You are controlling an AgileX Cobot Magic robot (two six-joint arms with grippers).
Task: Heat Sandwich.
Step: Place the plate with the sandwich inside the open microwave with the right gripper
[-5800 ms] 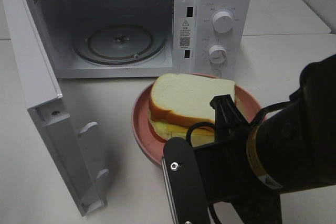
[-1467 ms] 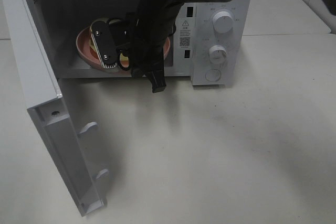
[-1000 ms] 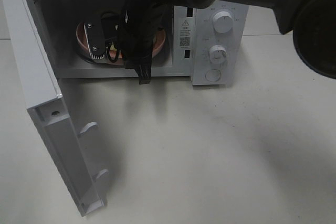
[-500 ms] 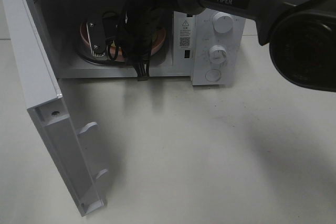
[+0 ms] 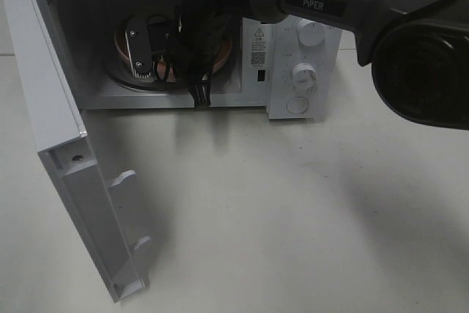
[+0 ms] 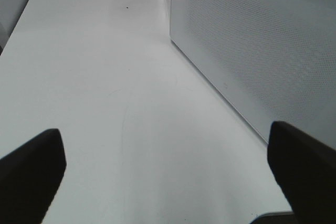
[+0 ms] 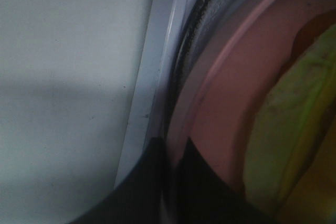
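Since five seconds back, the sandwich point(image 7: 286, 124) and its pink plate point(image 7: 220, 87) are sitting inside the microwave point(image 5: 293, 5), no longer out on the table point(image 5: 293, 203). Nearest me, the door point(image 5: 66, 144) is hanging open at left. My left gripper point(image 6: 167, 166) is hovering spread wide over the table, holding nothing. Farther in, my right gripper point(image 7: 170, 156) is pinching the plate's rim, jaws nearly closed, over the turntable point(image 7: 197, 35).

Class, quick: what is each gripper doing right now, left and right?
Left gripper: open, holding nothing.
Right gripper: closed on the rim of the pink plate, inside the microwave.
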